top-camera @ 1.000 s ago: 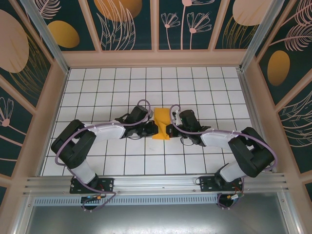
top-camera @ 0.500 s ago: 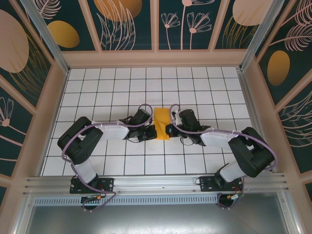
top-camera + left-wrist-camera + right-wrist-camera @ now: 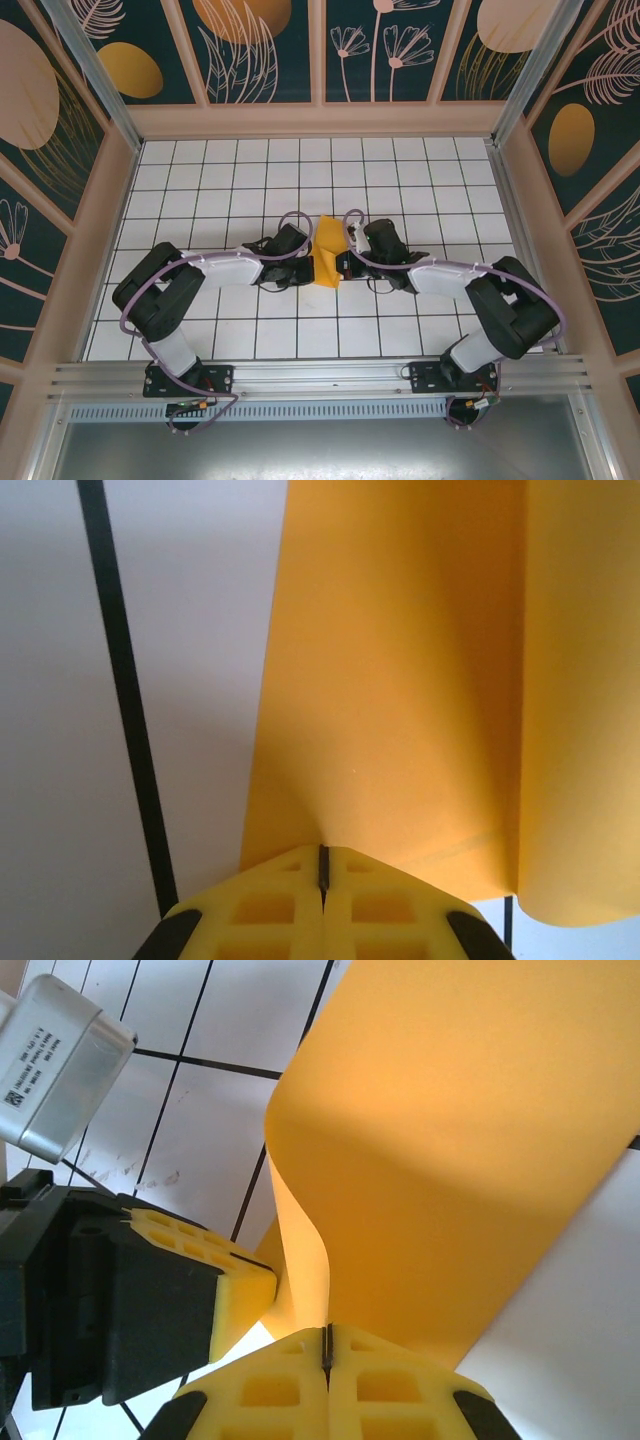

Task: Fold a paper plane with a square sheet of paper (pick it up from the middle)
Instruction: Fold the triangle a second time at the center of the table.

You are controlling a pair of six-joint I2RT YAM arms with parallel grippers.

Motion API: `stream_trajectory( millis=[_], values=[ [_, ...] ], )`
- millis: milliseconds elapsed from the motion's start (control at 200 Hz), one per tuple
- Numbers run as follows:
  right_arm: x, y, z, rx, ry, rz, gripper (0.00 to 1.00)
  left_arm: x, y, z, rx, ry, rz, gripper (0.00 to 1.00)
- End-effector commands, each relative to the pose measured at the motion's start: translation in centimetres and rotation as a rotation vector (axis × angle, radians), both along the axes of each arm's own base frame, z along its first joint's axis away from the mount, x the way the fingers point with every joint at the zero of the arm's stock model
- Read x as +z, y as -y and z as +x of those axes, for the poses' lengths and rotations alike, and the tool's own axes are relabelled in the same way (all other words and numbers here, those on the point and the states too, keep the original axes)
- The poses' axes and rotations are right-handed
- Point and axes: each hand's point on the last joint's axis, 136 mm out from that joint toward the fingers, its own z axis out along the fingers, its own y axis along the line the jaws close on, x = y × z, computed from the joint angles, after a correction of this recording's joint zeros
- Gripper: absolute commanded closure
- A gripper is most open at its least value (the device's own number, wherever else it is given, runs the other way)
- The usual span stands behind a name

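- White tiles with dark grout lines make up the table (image 3: 200,180), which is walled by patterned panels (image 3: 260,50).
- The left arm (image 3: 160,295) and the right arm (image 3: 505,305) are bent inward from the near edge, and their wrists are set close together at the table's middle.
- The orange-yellow sheet of paper (image 3: 328,245), folded to a narrow strip, is found between the two wrists at mid-table. A curl is seen along one edge in the right wrist view.
- The left gripper (image 3: 322,865) is clenched on the sheet's near end, yellow pads pressed together.
- The right gripper (image 3: 327,1345) is likewise clamped on the sheet, just beside the left one.
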Motion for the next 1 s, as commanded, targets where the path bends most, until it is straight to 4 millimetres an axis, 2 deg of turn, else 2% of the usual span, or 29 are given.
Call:
stream_trajectory(
  millis=[0,691,991],
  values=[
    [0.2,-0.5,0.5,0.033,0.009,-0.006,0.96,-1.6,-2.8,-0.9,-0.005,-0.024,0.142,0.93],
    [-2.8,-0.3,3.3,0.052,0.021,-0.199,0.97,-1.4,-2.5,-0.7,-0.014,-0.022,0.138,0.93],
    [-3.1,-0.2,3.9,0.048,0.028,-0.224,0.97,-1.5,-2.5,-0.8,-0.015,-0.025,0.14,0.93]
  ],
)
